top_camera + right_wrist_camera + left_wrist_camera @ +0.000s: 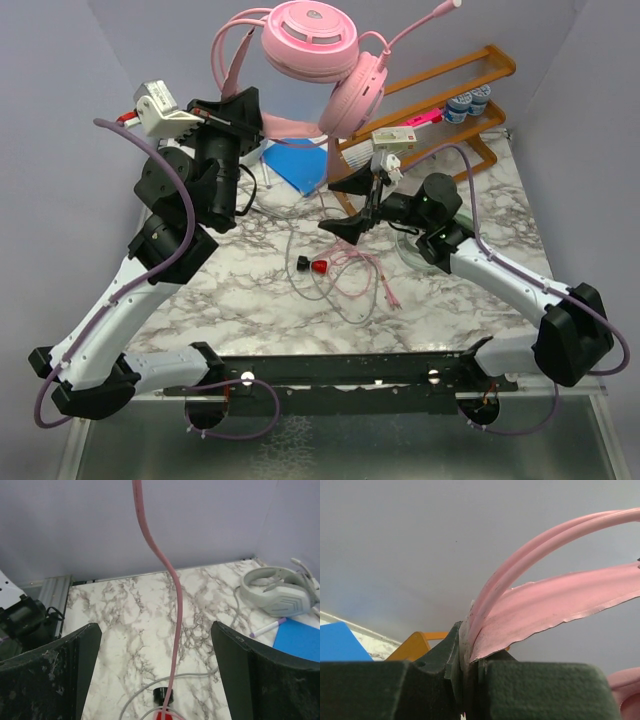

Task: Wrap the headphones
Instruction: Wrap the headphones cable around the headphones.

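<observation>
Headphones (315, 35) in pink hung high above the bench (240, 295), with the headband clamped tight in the left pincer (470, 652). Their pink cable (172, 605) dropped between the 2 wide-apart fingers of the right pincer (154, 630), touching neither, down to a red-and-black object (318, 266). A silver-grey headset (277, 592) lay on the marble near a blue sheet (300, 640).

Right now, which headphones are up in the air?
The pink headphones: the left gripper holds them up high by their band, while the silver-grey headphones lie on the table.
</observation>
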Robot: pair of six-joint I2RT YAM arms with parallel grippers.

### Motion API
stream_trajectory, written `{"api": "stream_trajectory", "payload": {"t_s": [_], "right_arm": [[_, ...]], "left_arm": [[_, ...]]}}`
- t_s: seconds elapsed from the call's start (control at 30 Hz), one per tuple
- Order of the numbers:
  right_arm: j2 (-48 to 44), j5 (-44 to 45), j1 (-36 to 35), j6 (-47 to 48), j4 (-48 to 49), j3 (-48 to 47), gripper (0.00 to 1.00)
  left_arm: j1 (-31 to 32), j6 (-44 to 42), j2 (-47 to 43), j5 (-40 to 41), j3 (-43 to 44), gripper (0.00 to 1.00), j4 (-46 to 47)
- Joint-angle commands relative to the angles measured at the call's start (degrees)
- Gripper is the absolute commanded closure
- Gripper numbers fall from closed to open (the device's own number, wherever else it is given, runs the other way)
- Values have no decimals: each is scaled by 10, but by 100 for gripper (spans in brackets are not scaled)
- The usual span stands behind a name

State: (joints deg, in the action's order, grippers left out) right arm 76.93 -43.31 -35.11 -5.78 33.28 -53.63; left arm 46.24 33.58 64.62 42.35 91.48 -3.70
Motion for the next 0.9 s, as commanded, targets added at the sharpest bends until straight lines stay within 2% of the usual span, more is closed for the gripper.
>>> {"api": "stream_trajectory", "payload": {"t_s": [0.0, 0.07, 0.2, 0.3, 0.4, 0.5, 0.6, 0.7, 0.8, 0.87], "right_arm": [[7, 20, -1, 39, -13, -22, 0], [43, -10, -1, 27, -11, -47, 0], [109, -13, -26, 29, -56, -107, 2], [131, -42, -44, 4, 4, -95, 4], [148, -56, -57, -18, 40, -91, 12], [156, -81, -72, -25, 45, -93, 36], [144, -107, -91, -40, 68, -76, 51], [105, -98, -114, -45, 80, -42, 72], [55, -83, -134, -53, 79, -13, 83], [30, -81, -147, -58, 66, -10, 85]], "left_arm": [[2, 21, -16, -28, 24, 100, 11], [2, 29, -17, -36, 25, 100, 11], [2, 33, -14, -38, 33, 100, 4], [2, 25, -12, -26, 43, 100, -1], [3, 21, -12, -11, 51, 100, -7], [3, 15, -9, 6, 53, 100, -8], [3, -2, -8, 31, 50, 100, -1], [2, -35, 0, 70, 51, 100, 7], [2, -76, 16, 114, 55, 100, 11], [1, -100, 25, 139, 47, 100, 28]]}}
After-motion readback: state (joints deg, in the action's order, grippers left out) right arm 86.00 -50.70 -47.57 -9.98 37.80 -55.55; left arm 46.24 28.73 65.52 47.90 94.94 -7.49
